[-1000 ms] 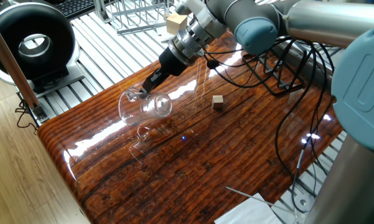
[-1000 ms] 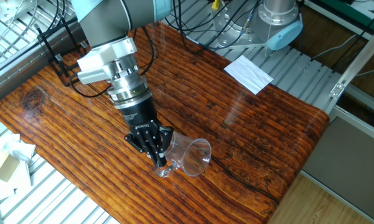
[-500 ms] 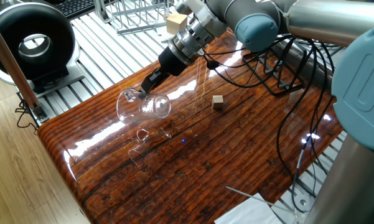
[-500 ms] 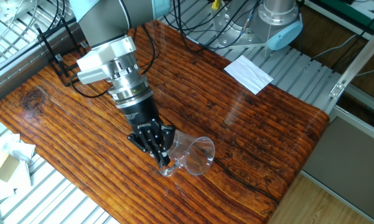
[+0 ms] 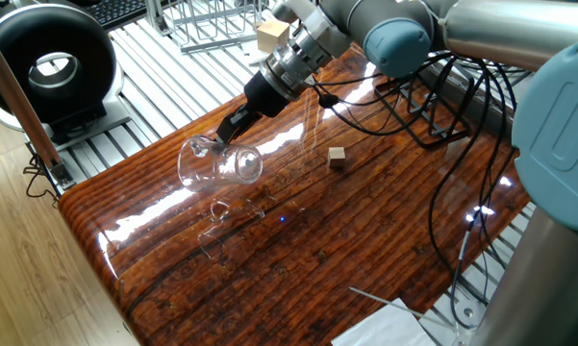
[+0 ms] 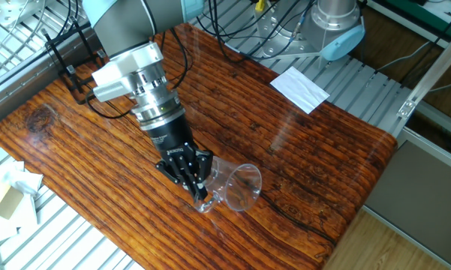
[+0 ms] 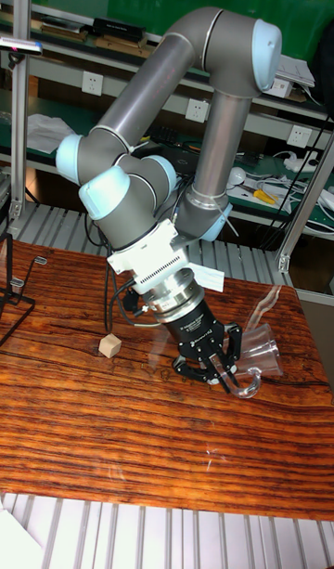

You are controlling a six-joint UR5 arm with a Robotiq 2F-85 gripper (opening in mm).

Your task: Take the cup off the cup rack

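Cup (image 6: 236, 187) hangs tilted just above the table's (image 6: 300, 150) 5 o'clock edge, fingers of the gripper (image 6: 198, 191) pinched on its handle, well clear of the rack (image 7: 13, 286); only set-down looks left.

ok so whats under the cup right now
Only bare wooden table under the cup, which the gripper holds tilted by its handle. Whether it touches the wood is unclear.

No readable text in any view except ROBOTIQ on the gripper.
The white sheet of paper (image 6: 299, 88) at the far side of the glossy striped wooden table (image 6: 315, 150) shows blank; nothing legible on the grey-and-blue robot arm (image 7: 176, 96) either.
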